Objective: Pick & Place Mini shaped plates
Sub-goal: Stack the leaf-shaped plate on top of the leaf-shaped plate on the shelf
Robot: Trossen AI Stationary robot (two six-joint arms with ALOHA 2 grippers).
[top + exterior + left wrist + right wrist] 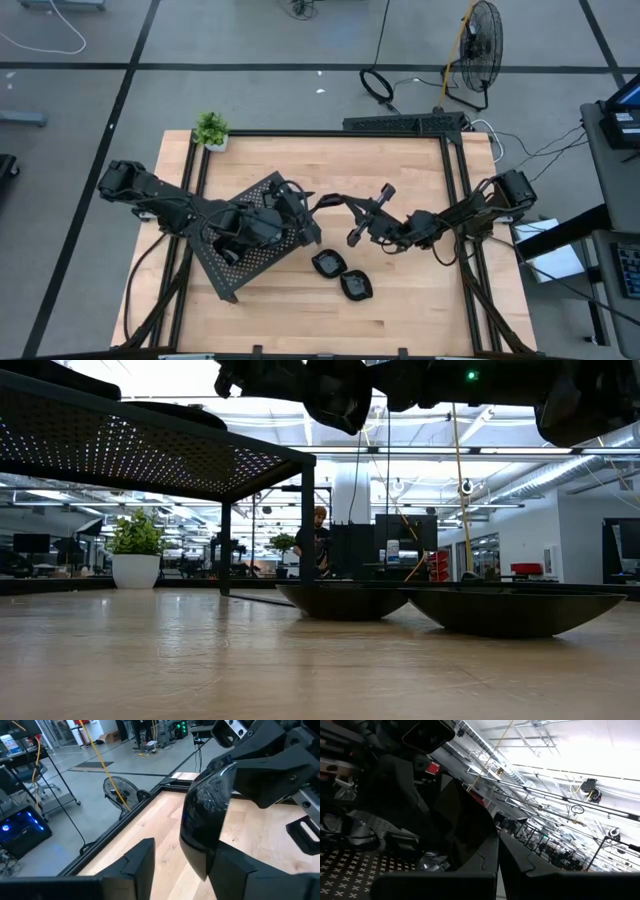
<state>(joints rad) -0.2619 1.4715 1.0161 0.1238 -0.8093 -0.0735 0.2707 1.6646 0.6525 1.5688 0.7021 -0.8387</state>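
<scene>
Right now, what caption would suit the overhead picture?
Two arms meet above a perforated tray; two black mini plates sit on the wooden table.

Bright overhead glare; silhouetted foreground

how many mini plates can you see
5: two plates rest side by side on the table, one nearer the tray, the other beyond it; a third is up in the left gripper, and two more are on the tray. More may be hidden.

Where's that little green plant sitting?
Seen from above, the plant stands at the table's far left corner, beside the black frame, behind the perforated tray.
</scene>
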